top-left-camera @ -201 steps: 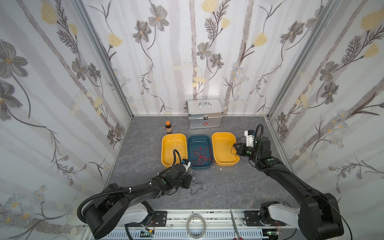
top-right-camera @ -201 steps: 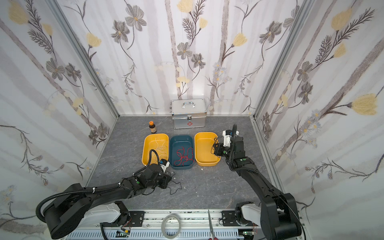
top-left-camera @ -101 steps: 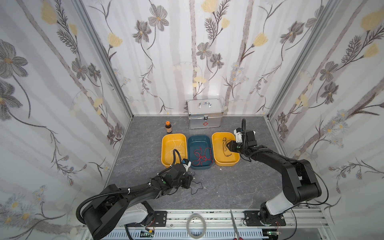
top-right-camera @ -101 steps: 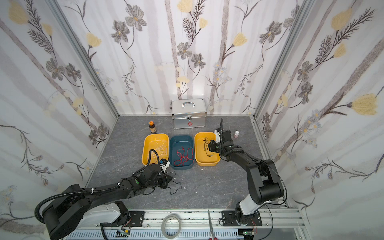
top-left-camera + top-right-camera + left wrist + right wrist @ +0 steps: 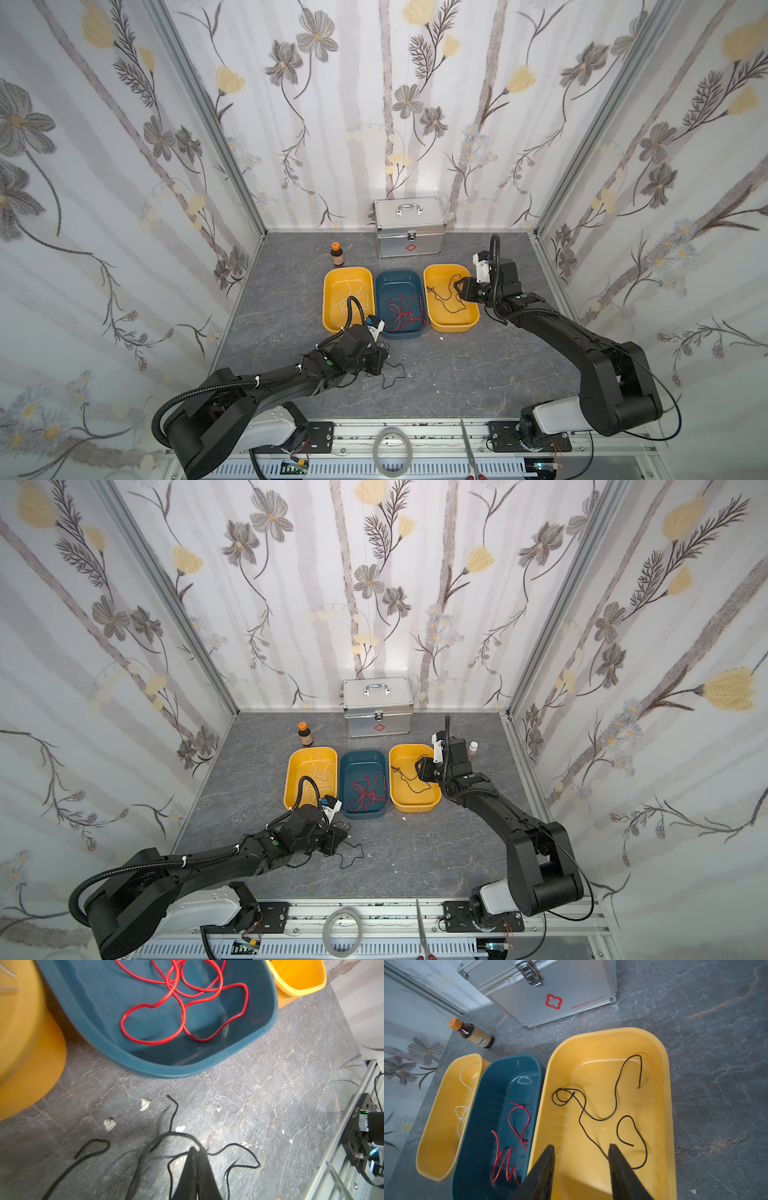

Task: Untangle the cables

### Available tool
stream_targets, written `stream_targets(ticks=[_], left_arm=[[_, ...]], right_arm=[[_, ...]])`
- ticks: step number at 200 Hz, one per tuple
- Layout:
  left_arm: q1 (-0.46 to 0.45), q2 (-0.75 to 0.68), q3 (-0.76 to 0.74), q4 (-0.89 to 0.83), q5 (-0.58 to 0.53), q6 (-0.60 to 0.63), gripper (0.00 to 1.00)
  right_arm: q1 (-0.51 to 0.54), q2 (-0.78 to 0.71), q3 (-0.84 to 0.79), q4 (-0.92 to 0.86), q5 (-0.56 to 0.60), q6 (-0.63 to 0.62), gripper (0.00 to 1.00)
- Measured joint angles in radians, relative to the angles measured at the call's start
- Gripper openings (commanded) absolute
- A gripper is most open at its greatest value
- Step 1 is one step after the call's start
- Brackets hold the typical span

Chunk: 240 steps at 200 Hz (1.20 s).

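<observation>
Now my left gripper (image 5: 195,1149) is pinched shut on a black cable (image 5: 174,1114) sprawled on the bench (image 5: 259,1088). My right gripper (image 5: 581,1147) hangs open over a second black cable (image 5: 615,1095) in the yellow tray (image 5: 663,1084).

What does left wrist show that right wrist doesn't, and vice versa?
Left wrist only: left fingers shut on the loose black cable lying on the table, white flecks around it. Right wrist only: right fingers open over the yellow bin holding a second black cable, plus silver case and brown bottle. Both: blue bin with the red cable.
</observation>
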State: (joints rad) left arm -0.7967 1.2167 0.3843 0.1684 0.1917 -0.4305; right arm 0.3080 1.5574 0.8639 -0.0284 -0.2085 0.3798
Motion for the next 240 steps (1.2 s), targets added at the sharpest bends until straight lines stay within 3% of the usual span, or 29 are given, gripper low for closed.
stream_targets(ticks=[82, 118, 169, 204, 240], left_arm=[[-0.008, -0.036, 0.055, 0.015, 0.074, -0.039, 0.00], [-0.010, -0.091, 0.078, 0.005, 0.073, -0.052, 0.00], [-0.011, -0.161, 0.082, -0.022, 0.065, -0.074, 0.00], [-0.011, -0.178, 0.069, -0.031, 0.054, -0.076, 0.00], [-0.012, -0.199, 0.045, -0.052, 0.047, -0.090, 0.00]], right_arm=[[0.156, -0.256, -0.240, 0.027, -0.086, 0.029, 0.53], [0.262, -0.291, -0.319, 0.069, -0.134, 0.071, 0.54], [0.425, -0.172, -0.414, 0.212, -0.178, 0.180, 0.59], [0.544, -0.019, -0.400, 0.332, -0.195, 0.254, 0.61], [0.595, 0.125, -0.341, 0.416, -0.204, 0.311, 0.61]])
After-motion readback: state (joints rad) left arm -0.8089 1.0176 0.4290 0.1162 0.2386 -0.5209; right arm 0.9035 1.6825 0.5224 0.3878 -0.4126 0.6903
